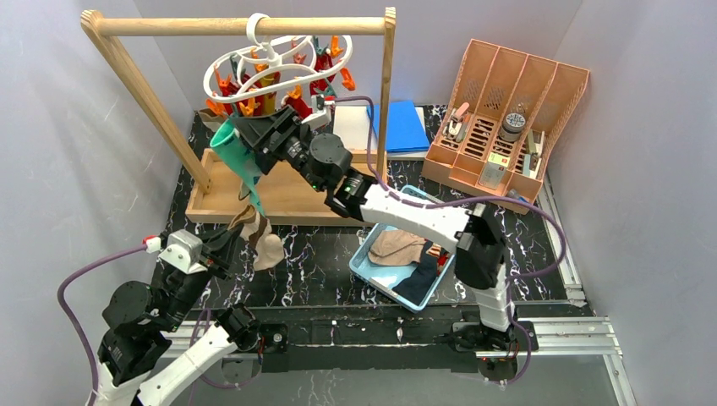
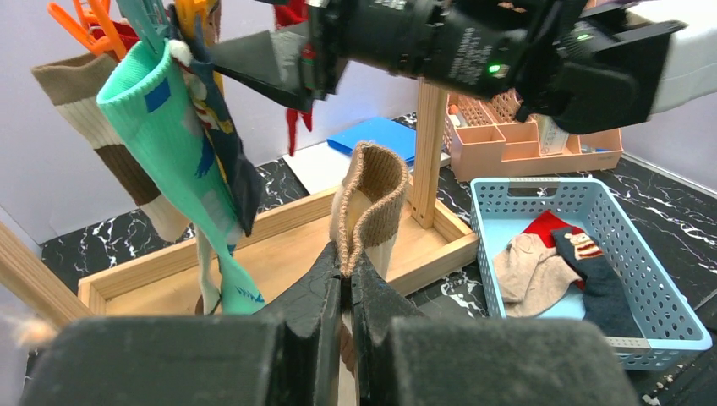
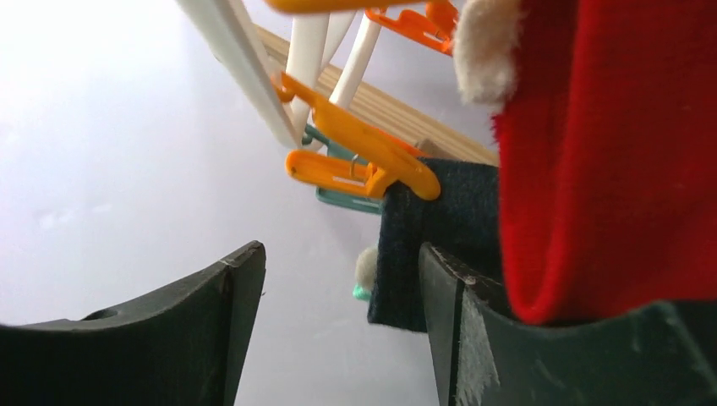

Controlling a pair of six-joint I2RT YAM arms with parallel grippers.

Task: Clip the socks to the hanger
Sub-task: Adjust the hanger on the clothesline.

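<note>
Three socks (image 2: pixel 528 275) lie in blue basket (image 2: pixel 541 184): beige, red, navy; patch on navy one too small, I cannot read. Left claw (image 2: pixel 345 279) clenched on tan sock (image 2: pixel 372 182). Right claw (image 3: pixel 338 313) released, beside dark sock (image 3: pixel 431 228) clipped on hanger (image 3: pixel 241 68).

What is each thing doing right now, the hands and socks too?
left hand, shut on the tan sock
right hand, open by the hanger
hanger, hanging on the wooden rail
teal sock, hanging clipped
navy sock, clipped by orange clip
basket, holding loose socks
</note>
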